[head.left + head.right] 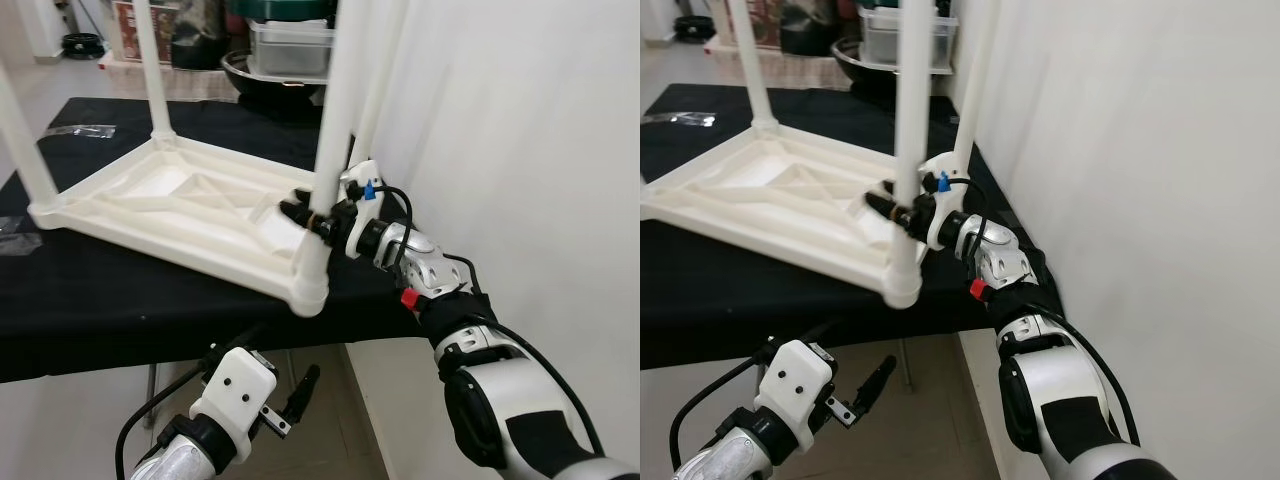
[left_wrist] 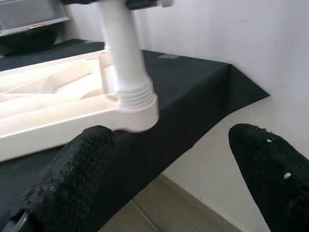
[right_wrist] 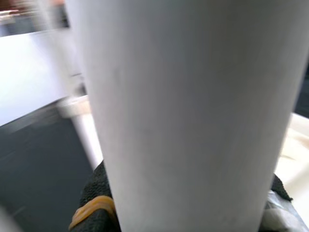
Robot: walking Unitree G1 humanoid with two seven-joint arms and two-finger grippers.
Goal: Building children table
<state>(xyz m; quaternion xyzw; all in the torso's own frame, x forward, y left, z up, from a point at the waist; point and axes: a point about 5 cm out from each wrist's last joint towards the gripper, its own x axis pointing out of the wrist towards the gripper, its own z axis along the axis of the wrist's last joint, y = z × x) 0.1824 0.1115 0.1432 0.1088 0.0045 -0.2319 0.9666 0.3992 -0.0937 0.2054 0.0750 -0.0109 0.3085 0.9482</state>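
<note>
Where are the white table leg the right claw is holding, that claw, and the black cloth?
table leg (image 1: 335, 110), left eye view, mid-shaft.
right claw (image 1: 308, 212), left eye view, fingers at leg.
black cloth (image 1: 100, 290), left eye view, bare front part.

The upturned tabletop (image 1: 170, 205) and the leg (image 1: 325, 150) in my right gripper (image 1: 312, 215) look like smooth cream plastic with a soft sheen. They rest on a matt black cloth (image 1: 90, 290). The fingers (image 2: 72, 179) of my left gripper (image 2: 174, 179) are rough, grainy black, and my arms' shells are glossy silver and white.
</note>
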